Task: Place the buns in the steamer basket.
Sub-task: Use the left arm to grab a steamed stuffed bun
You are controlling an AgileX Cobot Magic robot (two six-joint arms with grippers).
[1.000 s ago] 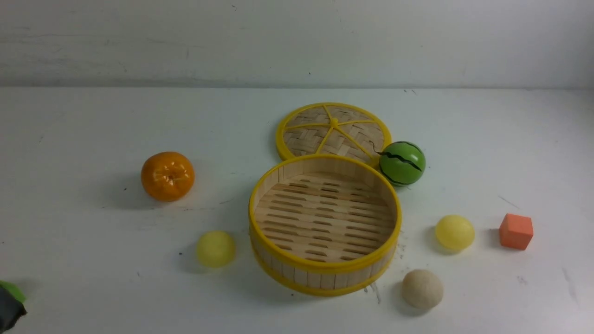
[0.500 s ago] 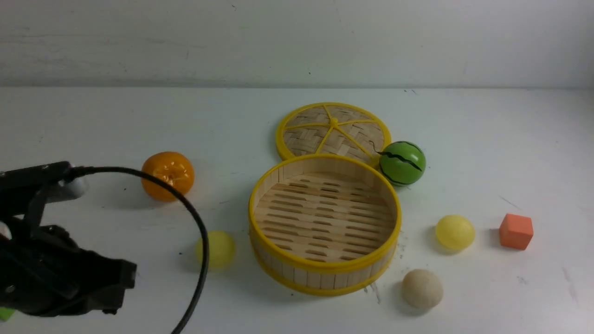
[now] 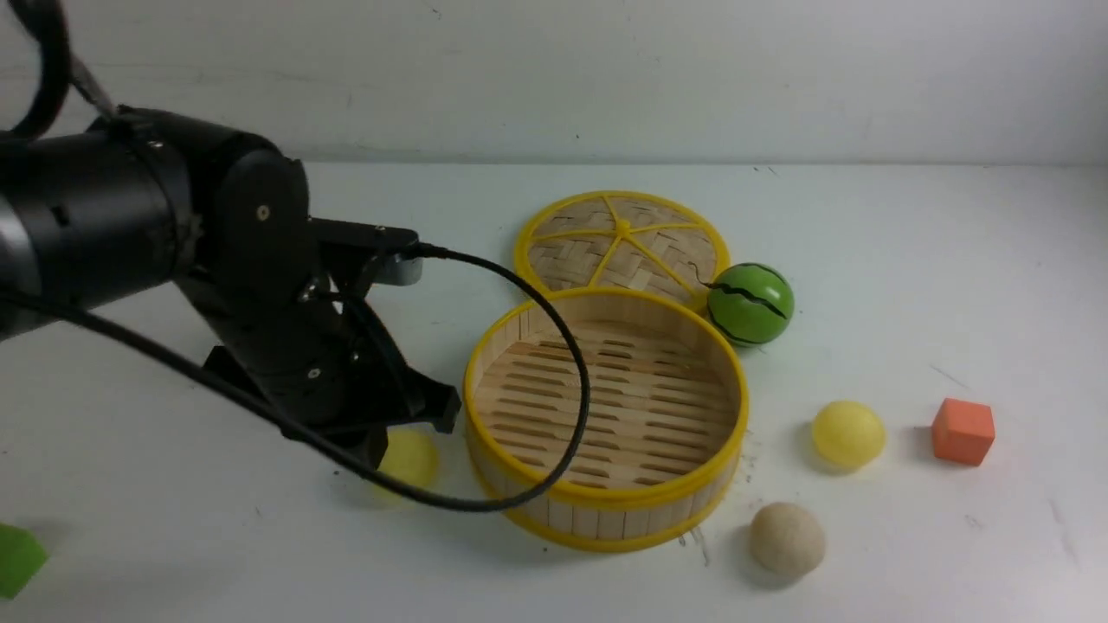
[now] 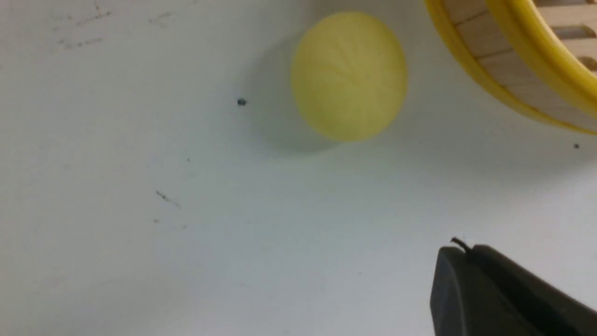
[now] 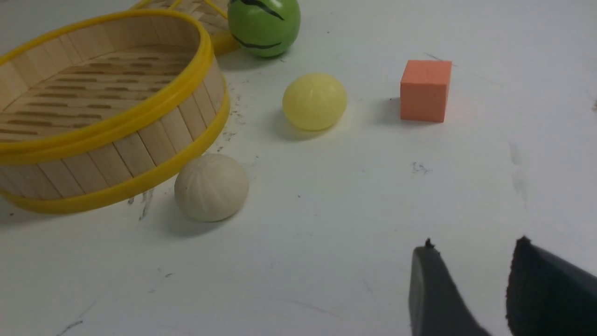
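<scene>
The left yellow bun (image 4: pixel 349 77) lies on the counter (image 3: pixel 952 277) just beside the steamer basket (image 3: pixel 623 519), the right yellow bun (image 3: pixel 848 433) and the beige bun (image 3: pixel 786 538) on its other side; none is inside yet; the left arm (image 3: pixel 260 285) hangs over the left bun, likely as its nearest pick; both of the left fingers (image 4: pixel 485 294) show, shut together; the right fingers (image 5: pixel 433 294) stand slightly parted, empty, back from the other two.
</scene>
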